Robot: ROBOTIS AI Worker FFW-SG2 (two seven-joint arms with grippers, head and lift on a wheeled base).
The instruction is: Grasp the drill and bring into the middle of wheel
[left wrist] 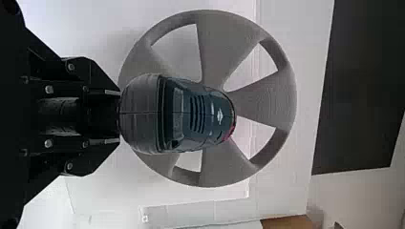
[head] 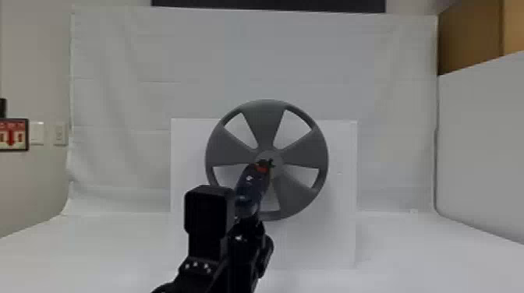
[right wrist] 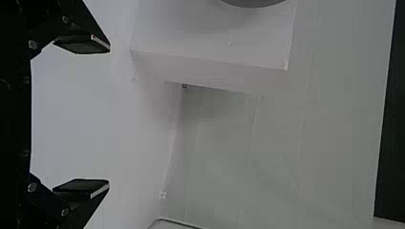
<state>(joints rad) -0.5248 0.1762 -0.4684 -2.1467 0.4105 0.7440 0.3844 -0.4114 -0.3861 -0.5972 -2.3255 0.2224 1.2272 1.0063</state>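
Observation:
In the head view my left gripper point(head: 247, 230) reaches up from the bottom edge, closed around the lower part of the drill point(head: 251, 189). The drill's chuck end lies over the hub of the grey wheel point(head: 267, 120); whether it touches the hub I cannot tell. From the left wrist, the left gripper point(left wrist: 117, 117) is shut on the drill point(left wrist: 200, 117), whose rear faces the camera, with the wheel point(left wrist: 267, 102) behind it. The right gripper point(right wrist: 105, 117) stands open in the right wrist view, nothing between its fingers.
A white box point(head: 343, 233) stands behind the wheel on the white table surface point(head: 409, 253). White cloth point(head: 124, 97) hangs at the back. A white panel point(head: 483, 148) rises at the right, and a brown box point(head: 468, 43) shows at the upper right.

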